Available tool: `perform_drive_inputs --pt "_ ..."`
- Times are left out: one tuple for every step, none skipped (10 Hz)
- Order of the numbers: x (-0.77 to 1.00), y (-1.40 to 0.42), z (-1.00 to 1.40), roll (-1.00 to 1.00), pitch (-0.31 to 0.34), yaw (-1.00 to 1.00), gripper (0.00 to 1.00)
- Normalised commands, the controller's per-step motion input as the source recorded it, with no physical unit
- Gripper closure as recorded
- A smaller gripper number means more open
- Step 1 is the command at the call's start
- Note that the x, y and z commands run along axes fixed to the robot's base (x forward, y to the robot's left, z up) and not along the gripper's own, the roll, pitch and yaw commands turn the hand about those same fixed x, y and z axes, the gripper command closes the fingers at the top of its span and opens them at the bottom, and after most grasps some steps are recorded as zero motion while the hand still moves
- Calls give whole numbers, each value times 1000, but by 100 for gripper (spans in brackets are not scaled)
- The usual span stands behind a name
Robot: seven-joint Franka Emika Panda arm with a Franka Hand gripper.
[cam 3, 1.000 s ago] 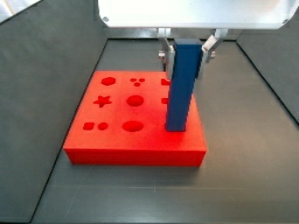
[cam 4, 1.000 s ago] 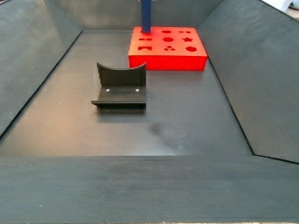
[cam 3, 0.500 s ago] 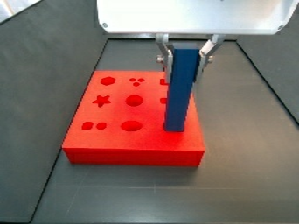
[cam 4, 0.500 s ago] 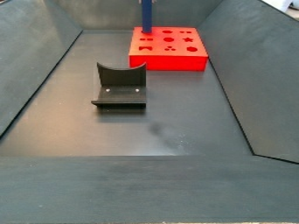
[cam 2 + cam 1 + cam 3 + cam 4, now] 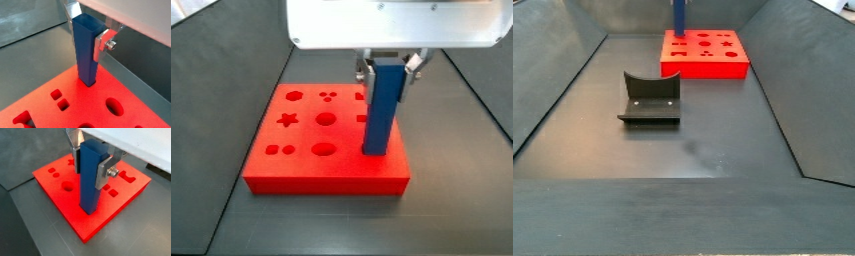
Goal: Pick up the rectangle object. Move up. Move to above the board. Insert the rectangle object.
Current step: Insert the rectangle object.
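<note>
The rectangle object, a slim blue bar point(image 5: 382, 110), stands upright with its lower end at the top of the red board point(image 5: 305, 170), near the board's right edge. My gripper point(image 5: 389, 68) is shut on the bar's upper part, a silver finger point(image 5: 102, 174) on each side. Both wrist views show the bar point(image 5: 91, 183) point(image 5: 85, 50) meeting the board point(image 5: 113, 213) point(image 5: 80, 107). The hole under the bar is hidden. In a side view the bar point(image 5: 680, 14) rises from the board's point(image 5: 727, 68) far left corner and the gripper is out of frame.
The dark fixture point(image 5: 649, 98) stands on the grey floor in front of the board. Sloping grey walls point(image 5: 553, 90) enclose the floor. The board's star, circle and square holes point(image 5: 325, 118) lie to the left of the bar.
My gripper has come down with the bar. Less of the bar shows above the board than before. The board has shifted slightly; the fixture has not moved.
</note>
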Motion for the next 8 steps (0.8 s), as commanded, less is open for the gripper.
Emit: perform_drive_inputs --pt "226 0 -146 70 -6 94 100" --pt "0 0 -37 21 -4 57 100" --pt "0 0 -11 0 -31 0 100" --pt "0 -43 -234 49 -116 17 100" --pt "0 -100 -491 134 -226 63 100" --pt "0 -86 -557 151 -263 77 100" --pt "0 -51 -557 164 -280 97 100" --pt "26 0 -554 157 -264 120 100"
